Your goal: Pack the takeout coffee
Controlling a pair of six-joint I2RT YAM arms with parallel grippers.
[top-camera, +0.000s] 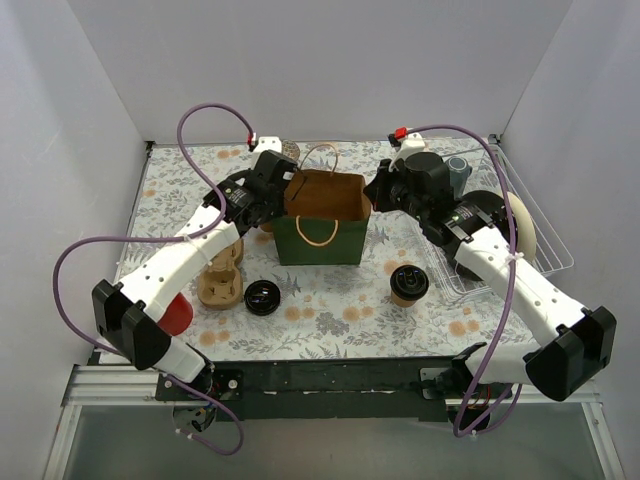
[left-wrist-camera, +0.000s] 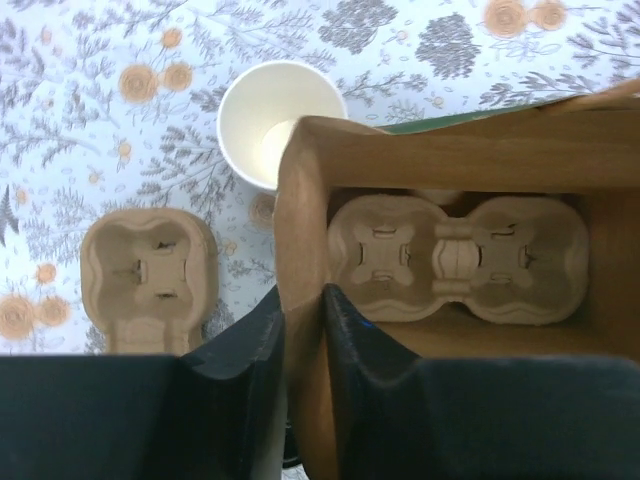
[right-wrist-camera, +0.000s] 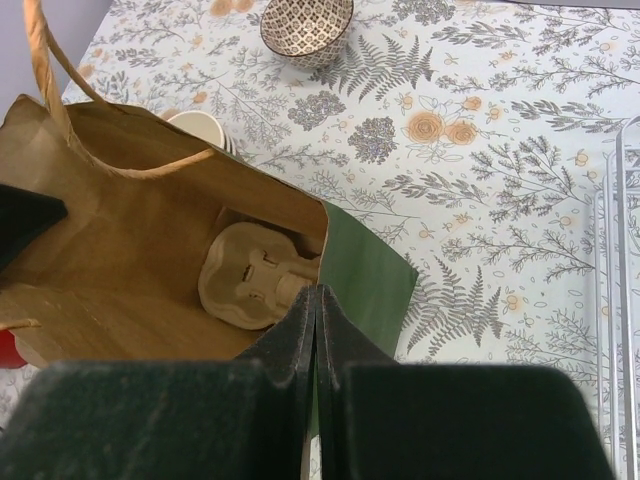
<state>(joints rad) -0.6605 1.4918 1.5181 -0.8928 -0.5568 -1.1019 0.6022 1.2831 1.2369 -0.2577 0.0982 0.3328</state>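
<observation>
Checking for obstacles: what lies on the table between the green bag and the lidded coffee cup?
Nothing. In the top view only bare floral tablecloth separates the bag from the coffee cup.

Takeout coffee right-front of bag; cup carrier inside bag.

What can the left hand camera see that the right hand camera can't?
Only the left wrist view shows a second cup carrier lying on the table outside the bag, and the left gripper pinching the bag's wall. Only the right wrist view shows a patterned bowl, the bag's handle and a wire rack. Both show the paper bag, the carrier inside it and an empty paper cup.
</observation>
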